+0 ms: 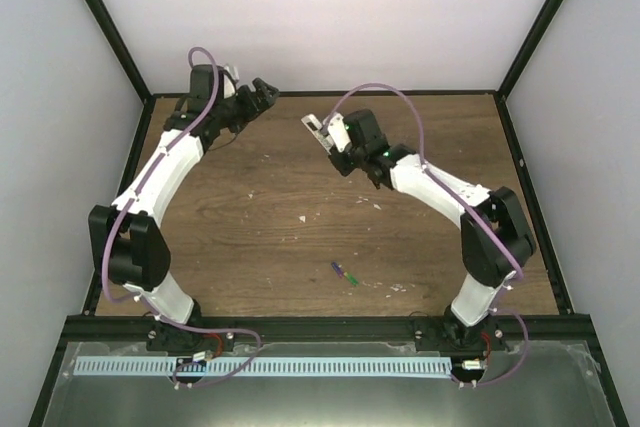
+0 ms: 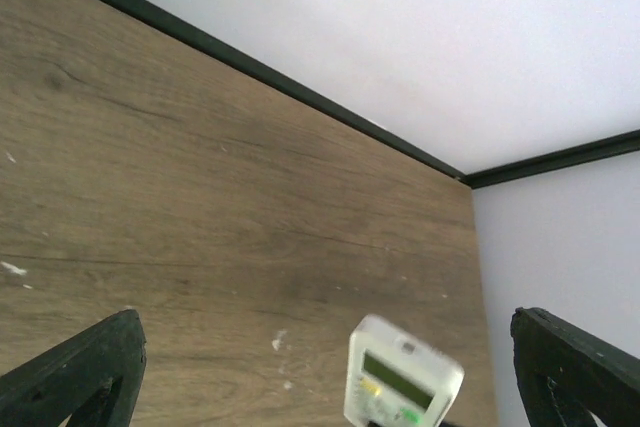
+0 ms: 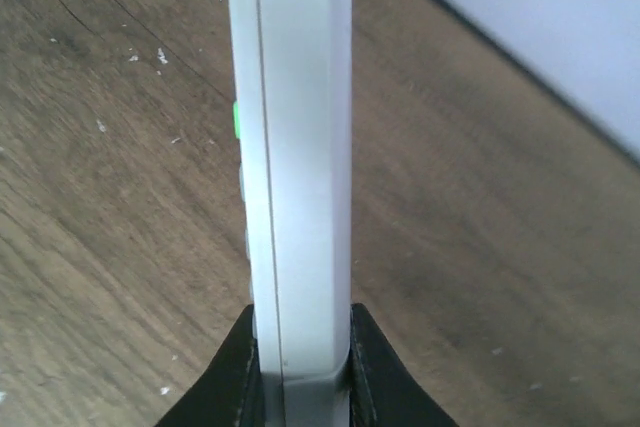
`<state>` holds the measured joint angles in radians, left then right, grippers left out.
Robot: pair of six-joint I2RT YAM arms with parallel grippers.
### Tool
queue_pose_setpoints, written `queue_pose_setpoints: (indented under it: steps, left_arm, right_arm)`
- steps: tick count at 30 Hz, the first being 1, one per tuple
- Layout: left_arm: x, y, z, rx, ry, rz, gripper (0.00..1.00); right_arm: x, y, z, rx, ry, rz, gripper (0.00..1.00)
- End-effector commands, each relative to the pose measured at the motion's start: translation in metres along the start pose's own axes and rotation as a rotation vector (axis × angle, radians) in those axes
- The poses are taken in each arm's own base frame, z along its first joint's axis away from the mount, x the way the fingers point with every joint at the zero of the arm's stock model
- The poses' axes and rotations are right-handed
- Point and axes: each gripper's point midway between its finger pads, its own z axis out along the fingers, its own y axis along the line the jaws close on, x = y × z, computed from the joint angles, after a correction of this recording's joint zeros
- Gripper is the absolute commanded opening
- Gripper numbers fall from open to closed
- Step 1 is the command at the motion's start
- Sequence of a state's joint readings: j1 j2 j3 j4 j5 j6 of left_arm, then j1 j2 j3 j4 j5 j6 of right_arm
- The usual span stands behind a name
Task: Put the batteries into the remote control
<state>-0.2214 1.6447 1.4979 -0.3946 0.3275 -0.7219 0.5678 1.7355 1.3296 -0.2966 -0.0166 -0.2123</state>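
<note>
Remote control (image 3: pixel 295 147) sits clamped edge-on in right tool (image 3: pixel 300 352); left tool (image 1: pixel 265 95) gapes empty.

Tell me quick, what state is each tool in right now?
Left tool: open, holding nothing.
Right tool: closed on the remote control, which is held off the table.

Right pincer (image 1: pixel 329 138) grips the remote control (image 1: pixel 314 127), well apart from the batteries (image 1: pixel 345 273) lying on the table (image 1: pixel 250 212)
</note>
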Motion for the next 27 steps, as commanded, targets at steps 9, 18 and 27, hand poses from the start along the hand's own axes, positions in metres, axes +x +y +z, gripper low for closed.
queue_pose_setpoints:
  steps: [9, 18, 27]
  left_arm:
    - [0.016, -0.019, 0.002, 0.176, 0.064, -0.225, 1.0]
    - [0.032, -0.012, 0.004, 0.193, 0.024, -0.238, 0.96]
    - [0.044, -0.012, 0.012, 0.221, 0.058, -0.288, 0.85]
  right_arm:
    - [-0.043, -0.027, -0.037, 0.76, -0.234, -0.536, 0.03]
    - [-0.065, -0.011, -0.038, 0.849, -0.294, -0.597, 0.02]
    - [-0.066, 0.007, -0.029, 0.849, -0.315, -0.66, 0.02]
